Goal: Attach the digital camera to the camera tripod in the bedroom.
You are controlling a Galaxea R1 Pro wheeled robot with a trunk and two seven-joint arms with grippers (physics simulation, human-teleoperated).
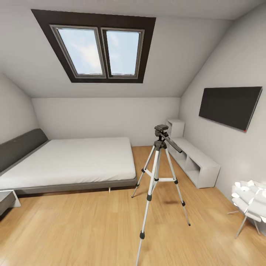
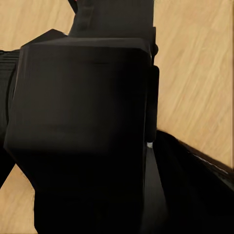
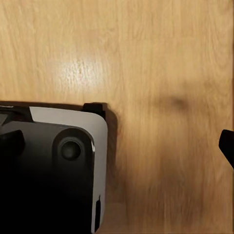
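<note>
The camera tripod (image 1: 159, 173) stands on the wood floor in the middle of the bedroom, between the bed and the low shelf. It has silver legs and a black pan head (image 1: 161, 130) with a long handle slanting to the right. The digital camera is in my left gripper. In the right wrist view my right gripper (image 3: 117, 144) hangs open over bare floor, with one dark fingertip (image 3: 227, 146) at the frame's edge and nothing between the fingers. In the left wrist view the camera's large black boxy body (image 2: 83, 126) sits close to the lens, between my left gripper's fingers.
A white bed (image 1: 70, 159) with a grey headboard lies at the left. A white low shelf (image 1: 194, 160) runs along the right wall under a wall TV (image 1: 231, 107). A white ball lamp (image 1: 249, 201) stands at the near right. My own base (image 3: 53, 170) shows beside the right gripper.
</note>
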